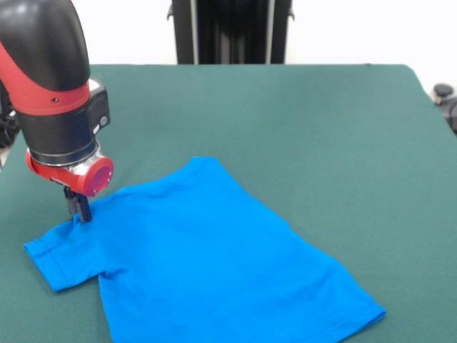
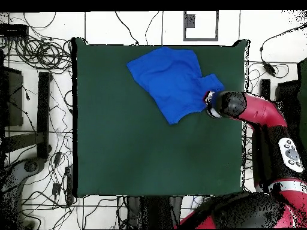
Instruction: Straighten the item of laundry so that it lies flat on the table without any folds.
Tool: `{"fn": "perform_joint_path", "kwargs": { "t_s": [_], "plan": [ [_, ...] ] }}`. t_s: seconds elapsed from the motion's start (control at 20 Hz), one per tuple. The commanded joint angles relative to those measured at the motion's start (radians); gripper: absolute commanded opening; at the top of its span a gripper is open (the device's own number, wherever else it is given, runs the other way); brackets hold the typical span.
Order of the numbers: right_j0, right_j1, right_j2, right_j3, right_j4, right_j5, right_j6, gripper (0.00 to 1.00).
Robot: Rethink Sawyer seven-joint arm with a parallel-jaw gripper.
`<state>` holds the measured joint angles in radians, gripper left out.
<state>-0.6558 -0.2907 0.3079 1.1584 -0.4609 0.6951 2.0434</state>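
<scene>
Blue T-shirt [image 1: 207,257] sits at table [image 1: 321,128] near edge, mostly spread, one sleeve visible at left. Gripper [image 1: 81,207] tip down on fabric by that sleeve's shoulder; fingers closed.

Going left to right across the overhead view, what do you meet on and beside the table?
Bare green table → blue T-shirt → claw at the shirt's sleeve → red arm.
</scene>
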Motion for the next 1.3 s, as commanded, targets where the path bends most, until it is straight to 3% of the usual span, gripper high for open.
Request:
{"fn": "perform_joint_path", "kwargs": {
  "t_s": [0.05,0.6,1.3],
  "plan": [
    [0.017,0.121,0.038,0.024,-0.072,-0.182,-0.06,0.0],
    [0.021,0.077,0.011,0.064,-0.075,-0.176,-0.031,0.0],
    [0.053,-0.14,-0.033,0.211,-0.029,-0.049,0.006,0.0]
  ]
}}
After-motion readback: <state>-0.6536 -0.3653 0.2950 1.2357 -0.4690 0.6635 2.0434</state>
